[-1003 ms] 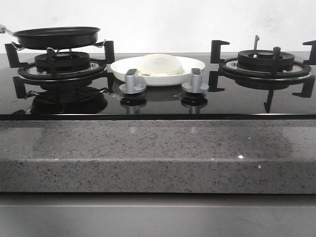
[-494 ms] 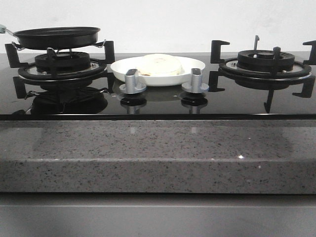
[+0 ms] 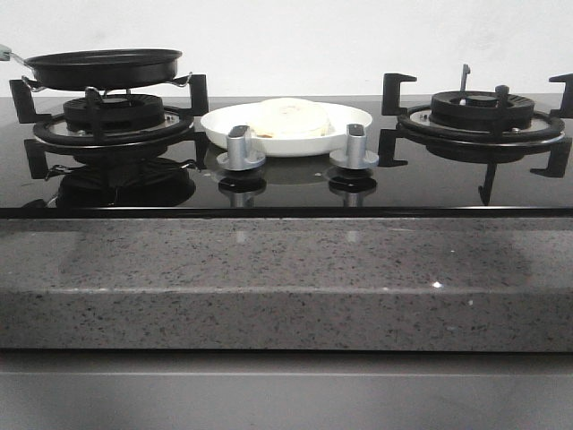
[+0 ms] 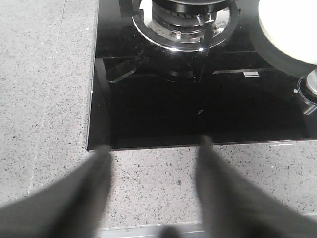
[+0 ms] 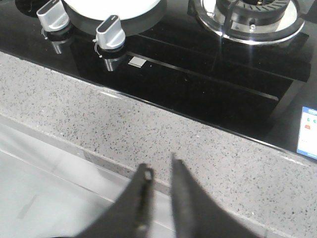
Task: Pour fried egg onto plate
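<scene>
The fried egg (image 3: 291, 116), pale cream and round, lies on the white plate (image 3: 354, 117) at the middle of the hob. The black frying pan (image 3: 103, 67) rests on the left burner with nothing visible in it. Neither gripper shows in the front view. My left gripper (image 4: 153, 145) hangs open over the granite counter at the hob's front edge, nothing between its fingers; the plate's rim (image 4: 287, 25) is off to one side. My right gripper (image 5: 160, 163) is shut and empty above the counter's front edge, well short of the plate (image 5: 114, 5).
Two silver knobs (image 3: 240, 148) (image 3: 354, 143) stand just in front of the plate. The right burner (image 3: 481, 112) has raised black pan supports. The left burner (image 4: 183, 25) lies ahead of my left fingers. A small blue sticker (image 5: 309, 131) sits at the hob's corner.
The fried egg has settled a little on the plate, looking slightly narrower than a second ago. The pan has stayed on the left burner.
</scene>
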`<state>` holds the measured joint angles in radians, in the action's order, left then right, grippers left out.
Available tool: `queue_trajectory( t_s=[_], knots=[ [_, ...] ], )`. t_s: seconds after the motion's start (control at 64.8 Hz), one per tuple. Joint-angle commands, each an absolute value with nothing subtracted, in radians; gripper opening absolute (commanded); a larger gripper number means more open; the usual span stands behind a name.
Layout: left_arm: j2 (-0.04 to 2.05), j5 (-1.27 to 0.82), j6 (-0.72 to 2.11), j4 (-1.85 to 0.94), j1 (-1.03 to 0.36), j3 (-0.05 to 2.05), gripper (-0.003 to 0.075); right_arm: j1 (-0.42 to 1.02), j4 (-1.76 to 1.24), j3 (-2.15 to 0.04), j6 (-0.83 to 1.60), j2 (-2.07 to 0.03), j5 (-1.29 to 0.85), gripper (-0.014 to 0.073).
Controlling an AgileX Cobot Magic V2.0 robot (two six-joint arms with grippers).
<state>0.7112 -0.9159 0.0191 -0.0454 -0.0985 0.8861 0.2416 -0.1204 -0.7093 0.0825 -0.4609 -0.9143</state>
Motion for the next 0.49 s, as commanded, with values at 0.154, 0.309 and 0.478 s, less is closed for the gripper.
queue_trajectory(
  t_s=[0.154,0.309,0.478],
  knots=[
    [0.71,-0.855,0.011,-0.059,-0.105,0.912,-0.0019,0.245,-0.107,-0.731,0.091,-0.465,-0.849,-0.0067],
    [0.71,-0.855,0.011,-0.059,-0.105,0.912,-0.0019,0.245,-0.107,-0.731,0.091,-0.465,-0.875,-0.0067],
    [0.71,-0.855,0.011,-0.059,-0.105,0.912,-0.0019,0.245,-0.107,-0.731,0.091,-0.465,-0.876,-0.0067]
  ],
)
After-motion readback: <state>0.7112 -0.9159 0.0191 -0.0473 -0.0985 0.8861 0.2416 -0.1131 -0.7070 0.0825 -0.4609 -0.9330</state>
